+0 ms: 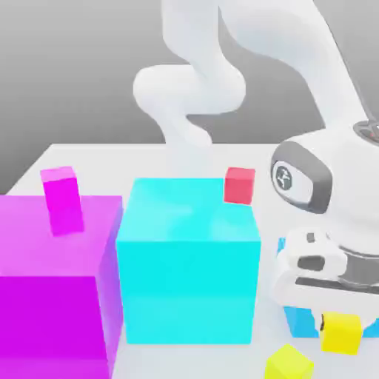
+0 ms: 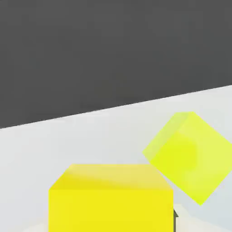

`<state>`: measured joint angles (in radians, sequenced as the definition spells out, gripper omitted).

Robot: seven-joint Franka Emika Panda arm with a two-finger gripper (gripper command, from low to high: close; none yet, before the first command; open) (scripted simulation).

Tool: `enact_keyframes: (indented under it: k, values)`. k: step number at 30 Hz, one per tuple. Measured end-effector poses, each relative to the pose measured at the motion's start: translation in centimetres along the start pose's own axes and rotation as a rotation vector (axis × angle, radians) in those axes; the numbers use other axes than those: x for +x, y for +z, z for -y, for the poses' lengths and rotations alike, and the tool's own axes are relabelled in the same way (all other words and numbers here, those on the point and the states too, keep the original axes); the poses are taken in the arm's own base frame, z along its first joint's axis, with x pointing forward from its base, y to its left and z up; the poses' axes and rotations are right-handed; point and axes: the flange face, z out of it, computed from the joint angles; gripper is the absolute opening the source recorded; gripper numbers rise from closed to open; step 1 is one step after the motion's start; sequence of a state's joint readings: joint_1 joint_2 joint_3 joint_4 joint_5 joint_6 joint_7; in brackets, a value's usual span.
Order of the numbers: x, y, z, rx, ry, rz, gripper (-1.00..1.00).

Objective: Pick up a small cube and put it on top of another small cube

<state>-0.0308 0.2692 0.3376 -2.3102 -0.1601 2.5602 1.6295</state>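
The desk (image 1: pixel 22 174) is a plain pale grey-white surface, and behind it the room is a flat dark grey backdrop. No brand name or readable writing shows; only a small round emblem sits on the arm's dark wrist joint (image 1: pixel 300 178).

At the exterior view's near right, the tool (image 1: pixel 342 320) holds a small yellow cube (image 1: pixel 341 332) just above the desk, in front of a blue block (image 1: pixel 300 320). The second small yellow cube (image 1: pixel 289 363) rests on the desk just beside it, nearer and slightly left, turned at an angle. In the hand view the held cube (image 2: pixel 111 199) sits close up, the other (image 2: pixel 190 156) beyond it.

A large cyan block (image 1: pixel 189 259) stands at the centre with a large magenta block (image 1: pixel 52 285) to its left. A tiny red cube (image 1: pixel 239 185) and a tiny magenta cube (image 1: pixel 62 200) stand farther back.
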Motion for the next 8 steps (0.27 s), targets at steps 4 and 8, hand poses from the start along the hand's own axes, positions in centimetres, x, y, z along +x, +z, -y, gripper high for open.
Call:
enact_keyframes:
  k: [4, 8]
  values:
    - [1.2, 4.3, -0.3, 0.002, 0.061, 0.000, -1.00]
    - [1.2, 5.2, -0.4, 0.001, 0.062, 0.000, 1.00]
